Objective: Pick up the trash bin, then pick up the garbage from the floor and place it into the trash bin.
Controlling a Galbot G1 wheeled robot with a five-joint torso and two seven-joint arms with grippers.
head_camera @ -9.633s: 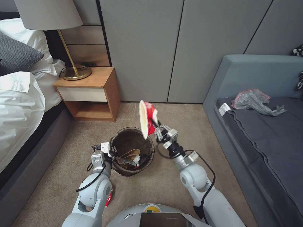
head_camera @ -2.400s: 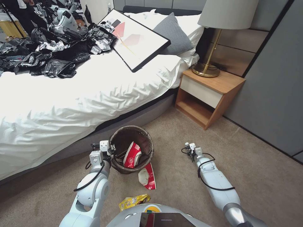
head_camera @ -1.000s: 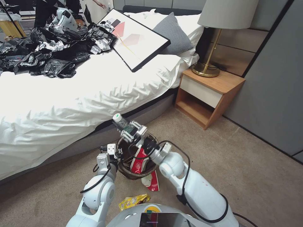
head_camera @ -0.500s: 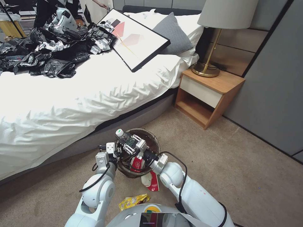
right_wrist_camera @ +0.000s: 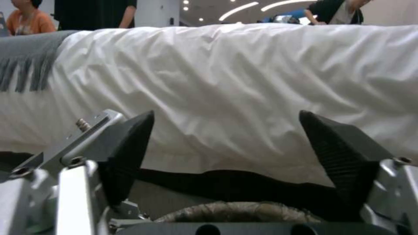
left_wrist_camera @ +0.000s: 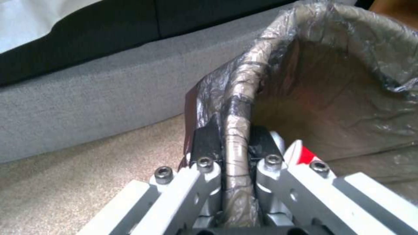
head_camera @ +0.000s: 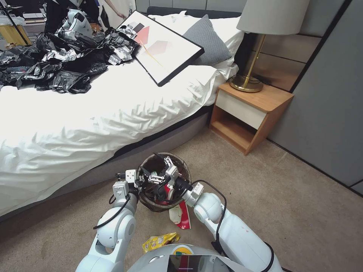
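The left gripper (left_wrist_camera: 237, 147) is clamped on the rim of the trash bin (head_camera: 180, 165). The right gripper (head_camera: 158, 169) hovers over the bin's mouth, jaws spread wide and empty. A crushed cup (head_camera: 180, 216) lies on the floor (head_camera: 264, 189) just beside the bin.

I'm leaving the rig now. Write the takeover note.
Left pincer: shut on the rim of the small round trash bin with a dark brown liner, beside the bed.
Right pincer: open, empty, over the bin mouth.
Done: a crushed red-and-white paper cup lies inside the bin.
Left: another crushed red-and-white cup and a yellow snack wrapper on the beige carpet.
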